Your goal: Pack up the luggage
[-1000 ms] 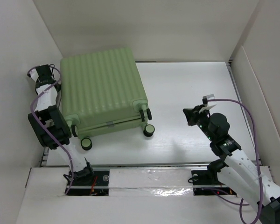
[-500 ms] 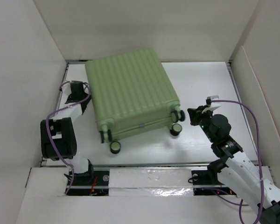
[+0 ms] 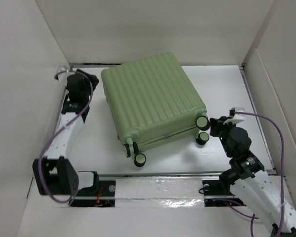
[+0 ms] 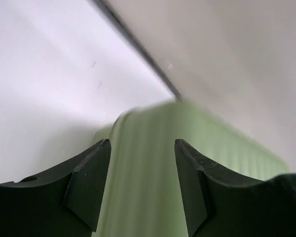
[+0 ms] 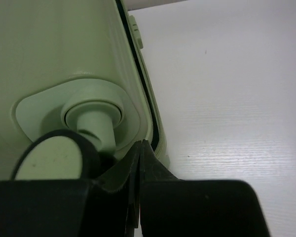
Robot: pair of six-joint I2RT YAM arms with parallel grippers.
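Slid the luggage (image 3: 153, 101) over the surface (image 3: 227, 89): now just ahead of the open, empty left pincer (image 4: 142, 144) and right at the tips of the right pincer (image 5: 140, 148). Keeps that one shut tight, holding nothing seen, beside a wheel (image 5: 49, 160). Still closed; likely needs opening next.

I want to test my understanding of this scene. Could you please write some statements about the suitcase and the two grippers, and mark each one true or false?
1. The pale green suitcase lies closed and flat on the table. True.
2. The left gripper is shut. False: its fingers stand apart.
3. The right gripper is at the suitcase's seam, beside a wheel. True.
4. The right gripper's fingers are wide apart. False: they are pressed together.
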